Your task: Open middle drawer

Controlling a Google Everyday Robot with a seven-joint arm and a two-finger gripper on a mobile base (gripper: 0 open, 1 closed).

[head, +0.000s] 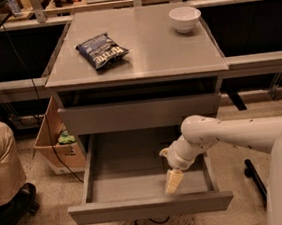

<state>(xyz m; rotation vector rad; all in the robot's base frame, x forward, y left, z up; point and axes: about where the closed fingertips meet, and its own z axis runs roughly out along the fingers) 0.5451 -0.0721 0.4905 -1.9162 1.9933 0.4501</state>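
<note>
The middle drawer [151,207] is a plain grey handleless drawer. It stands pulled far out of the grey cabinet, and its shallow empty box interior [128,186] shows. Above it a closed grey drawer front [140,114] sits under a dark recess. My gripper [173,185] hangs from the white arm [234,135], which reaches in from the right. It points down inside the open drawer, just behind the front panel and right of centre. Whatever lies below the open drawer is hidden.
On the cabinet top [165,56] lie a dark chip bag [102,50] and a white bowl [185,18]. A cardboard box [59,143] stands on the floor at the left. A person's leg and shoe [5,184] are at the far left. Desks run behind.
</note>
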